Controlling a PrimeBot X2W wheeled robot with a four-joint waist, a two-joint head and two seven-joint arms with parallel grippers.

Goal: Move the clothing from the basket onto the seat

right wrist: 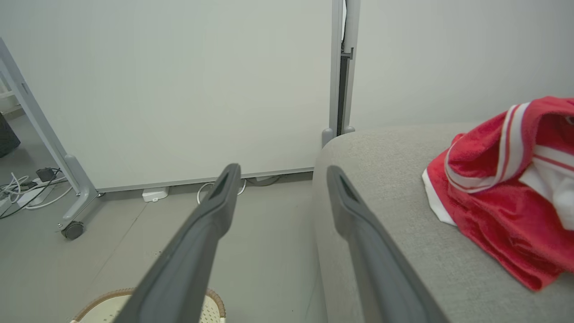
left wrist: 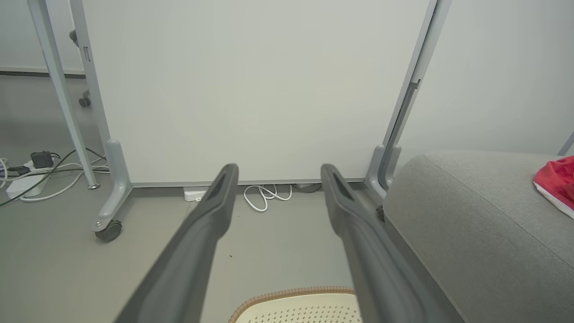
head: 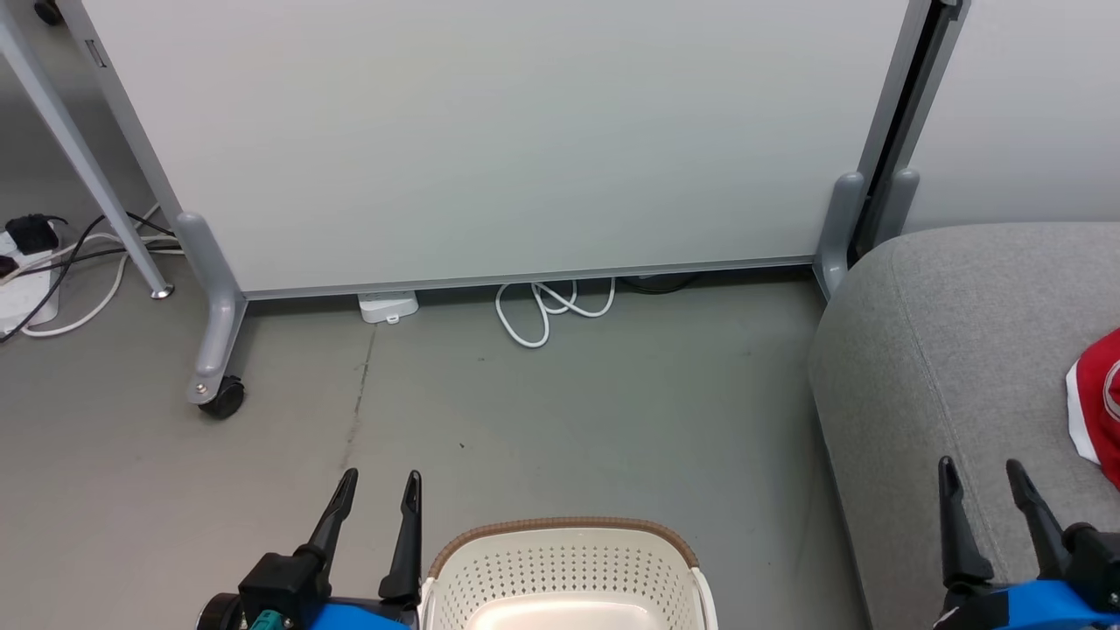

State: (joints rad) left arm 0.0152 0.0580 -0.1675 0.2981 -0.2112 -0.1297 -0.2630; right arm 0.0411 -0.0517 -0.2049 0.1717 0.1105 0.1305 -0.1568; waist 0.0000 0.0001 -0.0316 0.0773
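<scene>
The red clothing (right wrist: 506, 193) with white stripe trim lies crumpled on the light grey seat (right wrist: 394, 179), off to the right of my right gripper (right wrist: 281, 172). A corner of the clothing (head: 1101, 398) shows at the right edge of the head view, on the seat (head: 945, 350). The cream basket (head: 564, 569) with its brown rim stands on the floor at the bottom centre, and the part of its inside that shows is bare. My left gripper (head: 381, 481) hangs open just left of the basket. My right gripper (head: 978, 468) is open above the seat's front part, holding nothing.
A grey wheeled partition (head: 490, 140) stands behind the floor area, with a castor (head: 220, 395) at its left foot. A white cable loop (head: 547, 306) and a power strip (head: 388, 306) lie under it. More cables (head: 52, 262) lie at the far left.
</scene>
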